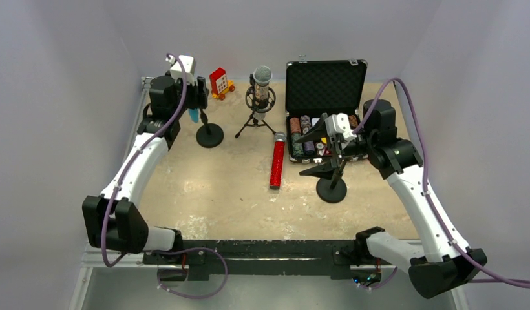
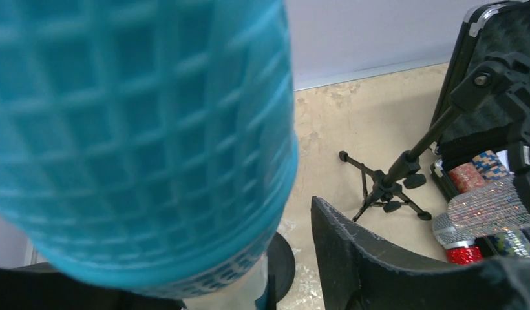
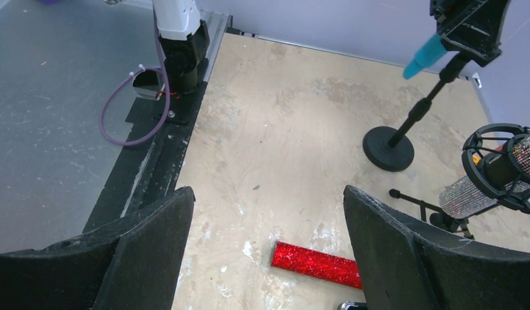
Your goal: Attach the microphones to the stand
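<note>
The light-blue microphone [image 1: 194, 116] hangs tilted at the top of the left round-base stand [image 1: 209, 135], under my left gripper [image 1: 196, 102]. In the left wrist view its blue mesh head [image 2: 133, 129] fills the left half of the frame. A gap shows between it and the right finger [image 2: 372, 265]; the other finger is hidden. The silver-glitter microphone [image 1: 262, 77] sits in the tripod stand [image 1: 254, 123]. The red-glitter microphone [image 1: 276, 161] lies flat on the table. My right gripper [image 1: 317, 155] hovers open and empty over a second round-base stand [image 1: 331, 189], with the red microphone [image 3: 314, 261] below its jaws.
An open black case [image 1: 326, 87] with poker chips stands at the back right, just behind the right gripper. A small red toy [image 1: 219, 82] sits at the back near the left stand. White walls close in on three sides of the table.
</note>
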You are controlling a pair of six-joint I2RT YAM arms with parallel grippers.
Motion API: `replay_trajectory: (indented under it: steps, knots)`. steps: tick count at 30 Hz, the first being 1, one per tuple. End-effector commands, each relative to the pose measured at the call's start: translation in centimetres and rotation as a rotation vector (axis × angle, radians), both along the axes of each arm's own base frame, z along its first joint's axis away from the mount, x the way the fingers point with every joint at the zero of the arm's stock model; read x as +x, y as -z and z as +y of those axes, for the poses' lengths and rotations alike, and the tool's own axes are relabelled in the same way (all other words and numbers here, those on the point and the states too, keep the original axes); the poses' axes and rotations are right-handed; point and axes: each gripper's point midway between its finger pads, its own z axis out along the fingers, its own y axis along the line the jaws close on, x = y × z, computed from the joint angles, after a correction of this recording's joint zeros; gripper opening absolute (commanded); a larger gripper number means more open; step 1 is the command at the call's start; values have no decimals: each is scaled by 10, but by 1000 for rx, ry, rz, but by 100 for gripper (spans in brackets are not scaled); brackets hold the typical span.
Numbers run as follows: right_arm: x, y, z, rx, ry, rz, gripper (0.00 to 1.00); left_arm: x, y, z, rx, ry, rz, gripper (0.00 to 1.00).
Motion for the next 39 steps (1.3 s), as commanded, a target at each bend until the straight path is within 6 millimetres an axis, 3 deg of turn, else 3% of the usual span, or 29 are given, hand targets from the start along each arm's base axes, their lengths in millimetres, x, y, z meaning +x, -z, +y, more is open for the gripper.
replay_trajectory:
  steps: [1,9,13,16,21,24,29,33,39]
  knots:
    - [-9,-12,-4,29,-15,-30,88,-20,-39,9,-62,-50,-102,72]
    - [-8,-23,-11,8,47,-76,89,-71,-51,34,-96,-172,-93,99]
    - [-8,-31,-17,-1,88,-88,90,-109,-51,45,-150,-230,-65,99]
    - [-5,-38,-24,-10,141,-87,90,-139,-45,38,-225,-204,-29,99]
    - [-3,-48,-34,-27,256,-52,90,-183,-22,4,-383,-55,103,99]
    - [0,-51,-39,-21,339,0,90,-205,-4,-27,-476,92,203,99]
    - [20,-55,-55,3,574,108,92,-227,35,-77,-426,219,341,98]
    - [21,-59,-64,11,633,96,94,-233,75,-117,-306,230,471,96]
    - [19,-60,-69,31,627,111,94,-213,125,-166,-160,152,606,90]
